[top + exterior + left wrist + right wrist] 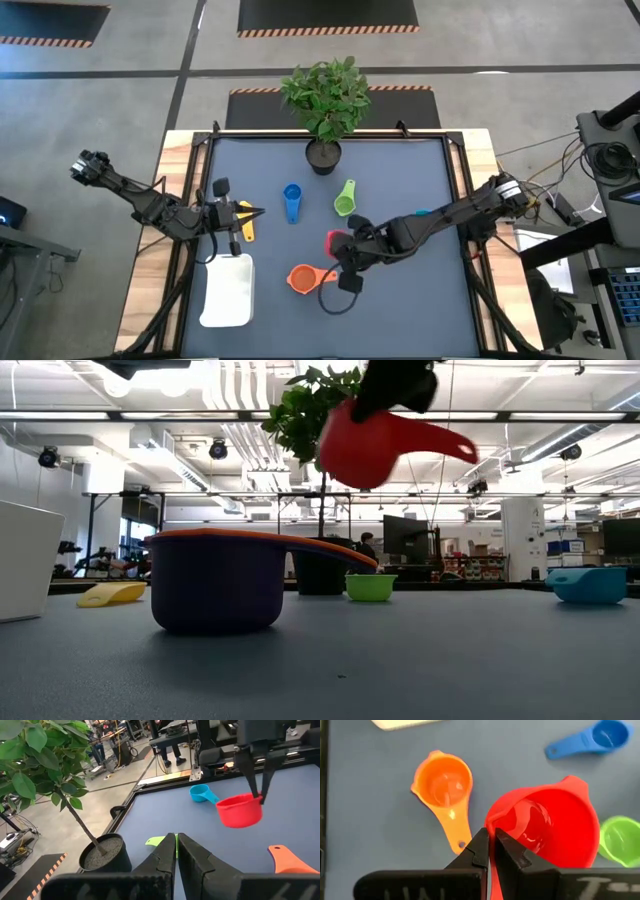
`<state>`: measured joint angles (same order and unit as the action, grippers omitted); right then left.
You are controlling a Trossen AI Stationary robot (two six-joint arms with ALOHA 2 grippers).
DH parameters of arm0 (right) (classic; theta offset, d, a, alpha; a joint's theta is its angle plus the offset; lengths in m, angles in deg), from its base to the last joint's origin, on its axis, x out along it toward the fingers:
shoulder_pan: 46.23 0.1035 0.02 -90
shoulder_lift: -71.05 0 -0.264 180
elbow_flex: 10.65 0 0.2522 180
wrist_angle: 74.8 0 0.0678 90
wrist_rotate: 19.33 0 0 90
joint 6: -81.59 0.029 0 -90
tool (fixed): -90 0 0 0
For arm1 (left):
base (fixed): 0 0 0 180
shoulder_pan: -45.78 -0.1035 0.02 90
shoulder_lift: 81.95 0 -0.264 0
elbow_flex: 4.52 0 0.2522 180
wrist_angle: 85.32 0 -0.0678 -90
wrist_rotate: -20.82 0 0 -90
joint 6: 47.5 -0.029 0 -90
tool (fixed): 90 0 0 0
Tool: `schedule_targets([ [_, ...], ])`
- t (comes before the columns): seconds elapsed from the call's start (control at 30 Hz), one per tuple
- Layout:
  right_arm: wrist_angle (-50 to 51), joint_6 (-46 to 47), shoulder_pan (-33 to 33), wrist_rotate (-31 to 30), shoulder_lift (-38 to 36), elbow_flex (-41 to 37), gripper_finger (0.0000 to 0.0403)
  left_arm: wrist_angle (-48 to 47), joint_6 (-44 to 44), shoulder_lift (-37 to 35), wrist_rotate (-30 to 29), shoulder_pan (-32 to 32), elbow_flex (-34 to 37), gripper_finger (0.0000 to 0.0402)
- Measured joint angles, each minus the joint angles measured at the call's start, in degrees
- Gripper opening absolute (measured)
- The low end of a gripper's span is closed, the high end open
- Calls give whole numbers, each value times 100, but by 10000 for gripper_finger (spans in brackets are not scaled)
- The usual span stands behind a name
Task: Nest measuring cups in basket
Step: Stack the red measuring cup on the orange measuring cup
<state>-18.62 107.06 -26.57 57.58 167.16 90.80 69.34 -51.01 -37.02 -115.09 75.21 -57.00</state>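
Currently the red cup [547, 832] is held clear above the surface [400, 320], its thin rim pinched between the closed fingers of the right gripper [491, 845]. Light, stiff plastic is judged likely, smooth enough to swing or slip in so narrow a pinch; the flat handle would probably give a steadier hold. Just beside and below it the orange cup [303, 278] is seen resting in a darker cup [215, 595]. Farther off lies the white basket [228, 292], near the left gripper [258, 212], whose fingers are shut on nothing.
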Motion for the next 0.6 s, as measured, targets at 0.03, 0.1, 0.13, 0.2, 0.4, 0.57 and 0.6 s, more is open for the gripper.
schedule_targets([
  [0.03,-34,-106,0,3,55,69,9,-2,0,2,0,0,0,0],
  [0.1,-5,-295,-2,4,175,238,9,0,5,0,0,0,0,0],
  [0.13,1,-403,-2,4,237,336,9,-1,5,0,0,0,0,0],
  [0.2,53,-632,-4,3,390,533,9,-1,4,0,0,-1,0,0],
  [0.4,153,-1493,-4,5,749,1107,9,-4,5,4,0,0,0,0],
  [0.57,218,-2280,43,163,991,1304,9,-3,3,30,0,-1,0,0],
  [0.6,201,-2403,48,240,1018,1316,9,-4,-1,40,0,0,0,0],
])
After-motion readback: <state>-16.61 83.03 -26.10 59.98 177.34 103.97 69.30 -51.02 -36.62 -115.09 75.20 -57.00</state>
